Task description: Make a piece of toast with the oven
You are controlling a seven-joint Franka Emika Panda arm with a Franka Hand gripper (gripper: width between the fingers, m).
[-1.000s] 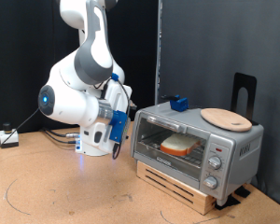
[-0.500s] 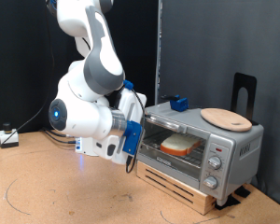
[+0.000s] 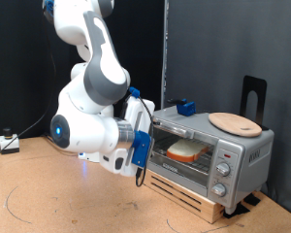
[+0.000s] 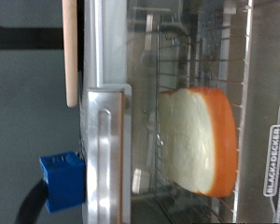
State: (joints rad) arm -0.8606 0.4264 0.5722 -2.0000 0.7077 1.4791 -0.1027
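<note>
The oven (image 3: 206,151) sat on a slatted wooden stand (image 3: 189,198) at about 4 o'clock in the exterior view, its glass door shut and its knobs on the panel at its 3 o'clock side. The toast (image 3: 186,150) lay inside on the wire rack, seen through the glass; the wrist view showed it close up (image 4: 200,140), pale face and orange-tan crust, resting on the rack wires behind the door, with the oven's silver frame (image 4: 107,140) beside it. A round board (image 3: 234,122) lay on the oven's roof toward 3 o'clock, and a small blue block (image 3: 185,107) sat on the roof's far edge toward 12 o'clock; the block also showed in the wrist view (image 4: 63,182). The arm's hand, the gripper (image 3: 139,155), hung just beside the oven's 9 o'clock end, facing the door. Its fingers could not be made out, so I cannot tell whether it was wide or narrow.
</note>
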